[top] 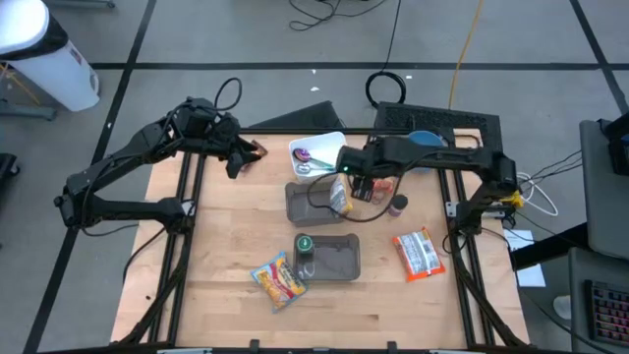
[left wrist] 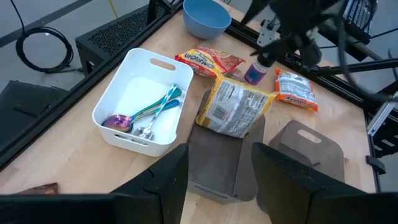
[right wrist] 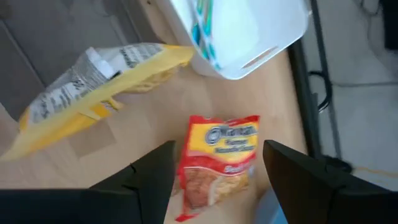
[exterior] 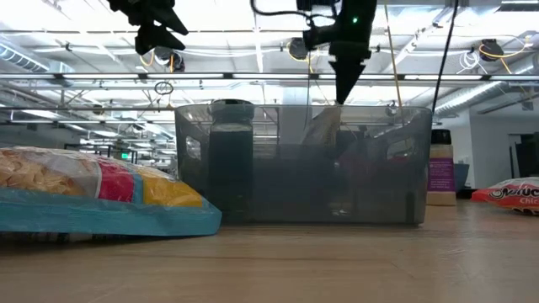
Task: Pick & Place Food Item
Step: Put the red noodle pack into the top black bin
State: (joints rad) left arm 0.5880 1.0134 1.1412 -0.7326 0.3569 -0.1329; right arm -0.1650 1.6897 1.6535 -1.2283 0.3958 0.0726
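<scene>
Right hand (right wrist: 211, 180) above red noodle packet (right wrist: 93, 93)

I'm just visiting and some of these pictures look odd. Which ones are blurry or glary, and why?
Right wrist view: the yellow noodle packet and red noodle packet look smeared, probably motion blur. Low view: bright ceiling lights glare, leaving the right gripper a dark silhouette above the translucent grey plastic bin; the nearby snack bag looks soft. High view: even light, sharp.
</scene>
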